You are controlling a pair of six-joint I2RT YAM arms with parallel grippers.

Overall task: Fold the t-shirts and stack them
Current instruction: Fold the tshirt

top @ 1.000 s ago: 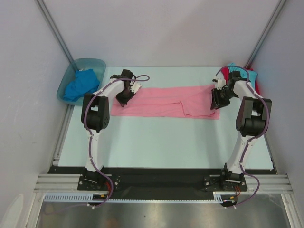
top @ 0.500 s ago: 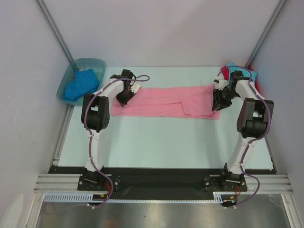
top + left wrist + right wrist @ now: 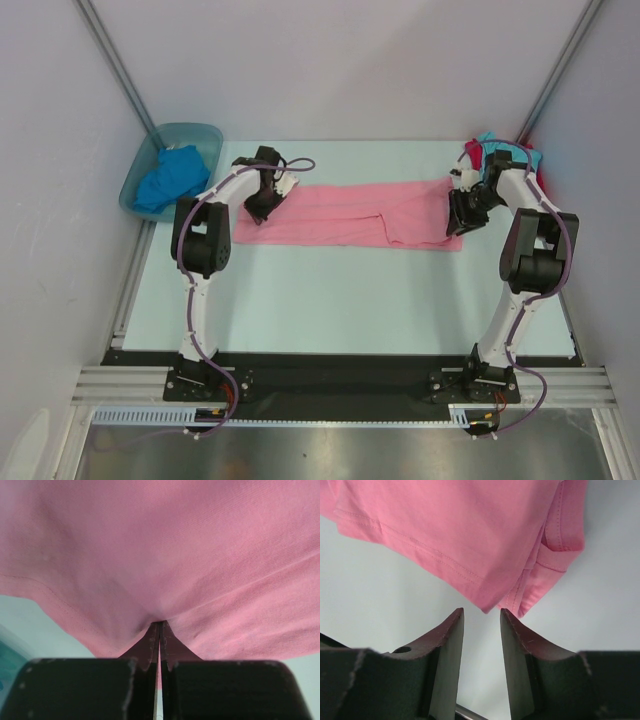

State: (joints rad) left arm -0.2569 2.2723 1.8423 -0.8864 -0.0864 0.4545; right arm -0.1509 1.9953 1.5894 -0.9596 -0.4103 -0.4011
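Pink t-shirt (image 3: 350, 215) (one of four)

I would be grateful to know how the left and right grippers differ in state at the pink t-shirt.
The left gripper is shut, pinching the pink t-shirt; the right gripper is open and holds nothing. Cloth puckers at the left gripper's tips, while a corner only reaches the mouth of the right gripper's gap. Both sit at opposite ends of the same shirt.

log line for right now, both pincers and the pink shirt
left pincer: shut on pink t-shirt | right pincer: open, shirt corner at its tips, unclamped | royal blue t-shirt: in tub
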